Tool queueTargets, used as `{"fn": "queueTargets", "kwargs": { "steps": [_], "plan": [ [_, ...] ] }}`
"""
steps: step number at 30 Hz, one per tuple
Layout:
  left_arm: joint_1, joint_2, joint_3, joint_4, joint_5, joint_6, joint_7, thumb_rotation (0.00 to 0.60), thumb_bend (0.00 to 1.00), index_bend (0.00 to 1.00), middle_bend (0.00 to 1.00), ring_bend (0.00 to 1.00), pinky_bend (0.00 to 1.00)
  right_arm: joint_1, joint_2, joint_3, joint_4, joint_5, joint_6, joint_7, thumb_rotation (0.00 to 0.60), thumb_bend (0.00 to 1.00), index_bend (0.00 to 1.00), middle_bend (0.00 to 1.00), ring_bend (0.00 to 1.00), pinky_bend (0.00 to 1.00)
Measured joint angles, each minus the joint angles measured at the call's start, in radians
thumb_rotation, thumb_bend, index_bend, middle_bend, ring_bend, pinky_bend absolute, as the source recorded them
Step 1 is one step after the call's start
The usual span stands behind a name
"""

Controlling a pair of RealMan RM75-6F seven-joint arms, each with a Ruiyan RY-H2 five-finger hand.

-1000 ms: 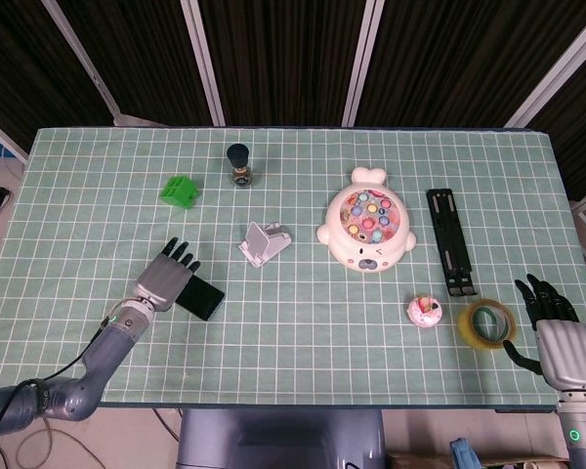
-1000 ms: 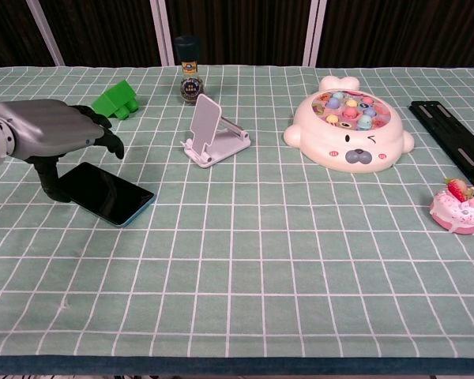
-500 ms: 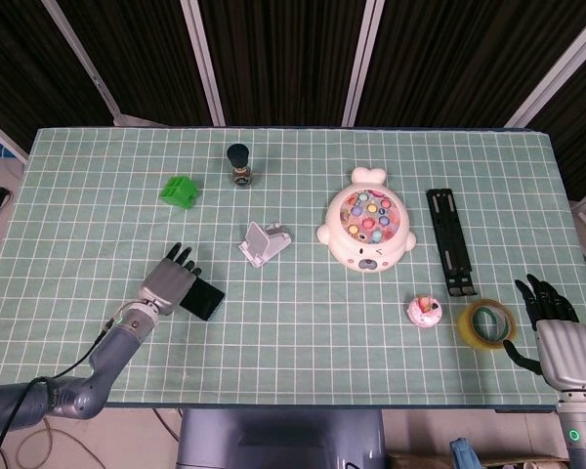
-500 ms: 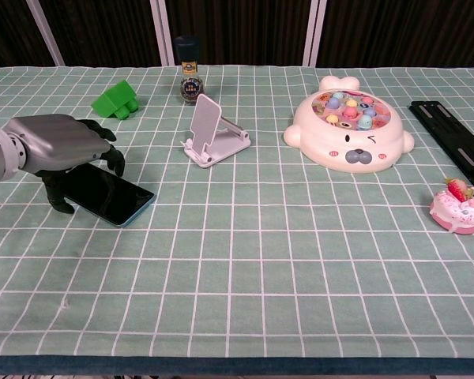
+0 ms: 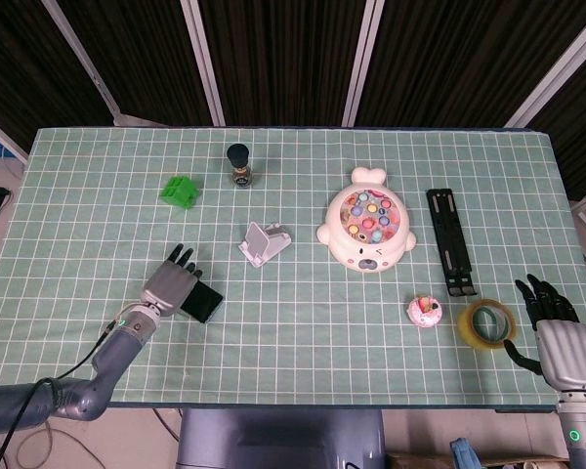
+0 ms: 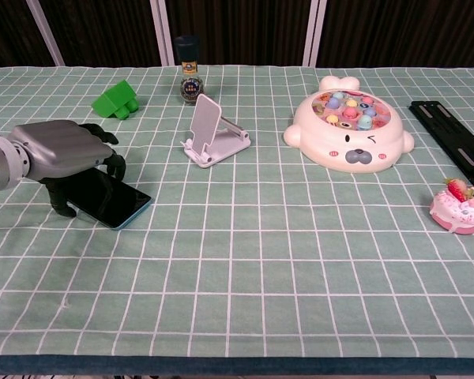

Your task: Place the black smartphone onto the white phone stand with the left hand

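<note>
The black smartphone (image 5: 208, 303) (image 6: 114, 202) lies flat on the green checked cloth at the front left. My left hand (image 5: 171, 284) (image 6: 63, 147) is arched over its left end, fingers curled onto the far edge and thumb against the near edge, gripping it on the table. The white phone stand (image 5: 264, 241) (image 6: 213, 130) stands empty a little behind and to the right of the phone, its backrest tilted. My right hand (image 5: 557, 344) rests at the front right corner with fingers spread and nothing in it; it shows only in the head view.
A green block (image 5: 180, 191) (image 6: 117, 99) and a dark-capped bottle (image 5: 238, 165) (image 6: 189, 69) stand behind the stand. A white seal toy (image 5: 368, 232) (image 6: 347, 126), black bracket (image 5: 451, 241), pink donut (image 5: 425, 311) and tape roll (image 5: 486, 322) lie to the right.
My left hand has sunk lower over the phone and its fingers have closed around the phone's edges. The phone has shifted slightly. The right hand has not moved.
</note>
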Motion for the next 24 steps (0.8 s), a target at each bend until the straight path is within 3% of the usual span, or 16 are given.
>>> {"fn": "queueTargets", "kwargs": {
  "steps": [6, 10, 24],
  "plan": [
    [-0.005, -0.014, 0.003, 0.011, 0.012, 0.006, -0.016, 0.6, 0.26, 0.51, 0.54, 0.08, 0.0, 0.0, -0.001, 0.0, 0.001, 0.001, 0.0, 0.0, 0.6, 0.36, 0.07, 0.0, 0.0, 0.15],
    [-0.003, -0.016, -0.004, 0.009, 0.03, 0.019, -0.044, 0.6, 0.28, 0.6, 0.63, 0.15, 0.0, 0.0, -0.001, 0.0, 0.001, 0.0, 0.0, 0.0, 0.6, 0.36, 0.07, 0.0, 0.0, 0.15],
    [0.026, 0.001, -0.059, -0.037, 0.074, 0.119, -0.141, 0.6, 0.3, 0.62, 0.66, 0.17, 0.0, 0.0, -0.001, -0.001, 0.002, -0.001, 0.001, 0.001, 0.6, 0.36, 0.07, 0.0, 0.0, 0.15]
  ]
}}
